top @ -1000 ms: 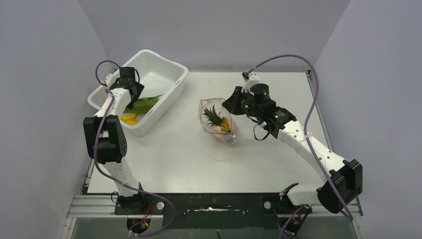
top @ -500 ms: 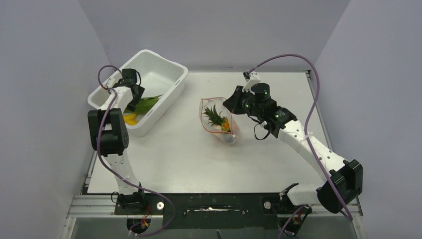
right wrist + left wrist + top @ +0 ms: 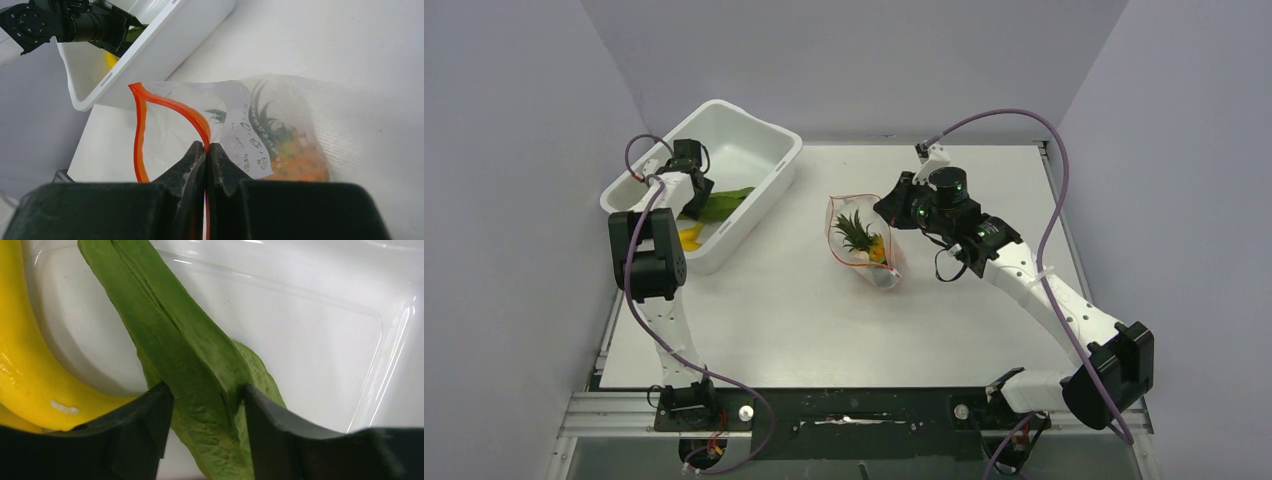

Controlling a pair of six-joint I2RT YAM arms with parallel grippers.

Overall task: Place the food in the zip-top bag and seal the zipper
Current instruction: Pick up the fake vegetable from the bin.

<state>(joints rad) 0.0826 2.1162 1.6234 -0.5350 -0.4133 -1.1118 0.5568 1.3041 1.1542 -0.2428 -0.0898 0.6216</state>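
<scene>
In the left wrist view a green leafy piece (image 3: 190, 350) lies on the floor of the white tub (image 3: 310, 330), next to a yellow banana (image 3: 25, 365). My left gripper (image 3: 207, 392) is down in the tub (image 3: 754, 135), its jaws part open and close on either side of the leaf's ridge. The leaf still rests on the tub floor. The zip-top bag (image 3: 864, 245) sits mid-table with the pineapple (image 3: 856, 235) inside. My right gripper (image 3: 206, 146) is shut on the red zipper (image 3: 142, 125) at the bag's mouth, which gapes open in a loop.
The tub stands at the back left, its long side angled toward the bag. The left arm's forearm leans over the tub's near wall (image 3: 714, 255). The right arm (image 3: 1024, 280) stretches across the table's right half.
My left gripper has sunk deeper into the tub over the green leaf, and its jaws have narrowed. The right gripper and the bag have stayed put.
</scene>
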